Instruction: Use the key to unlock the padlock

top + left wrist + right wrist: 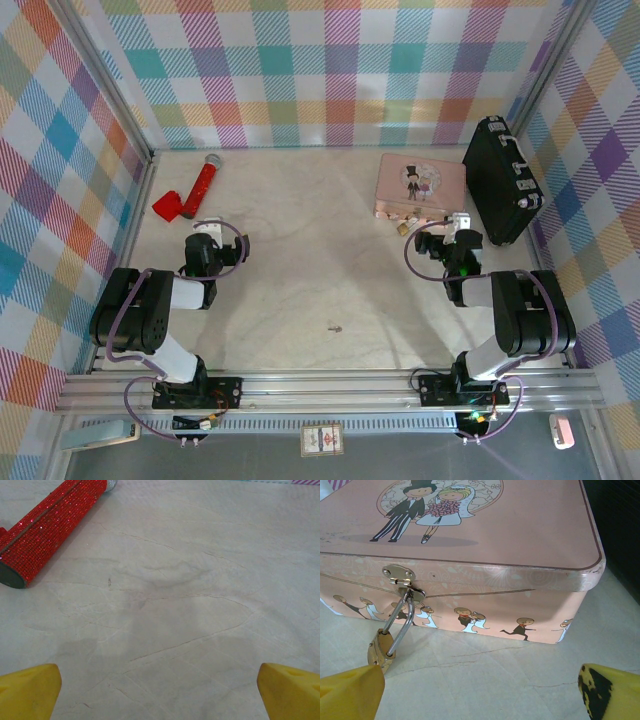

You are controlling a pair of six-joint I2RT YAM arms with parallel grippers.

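Observation:
The small brass padlock (380,650) hangs by its silver shackle from the hasp of the pink tin (485,535), its body resting on the table. From above, the padlock (403,228) sits at the tin's near edge. My right gripper (480,692) is open just in front of the tin, its left yellow finger (350,692) close beside the padlock, nothing between the jaws. The key (335,326) is a tiny dark sliver lying on the table between the two arms, toward the front. My left gripper (160,695) is open over bare table, holding nothing.
A red glittery tool (50,527) lies at the back left, ahead of the left gripper (205,235). A black case (500,180) stands right of the pink tin (420,185), next to the right gripper (445,230). Checked walls enclose the table.

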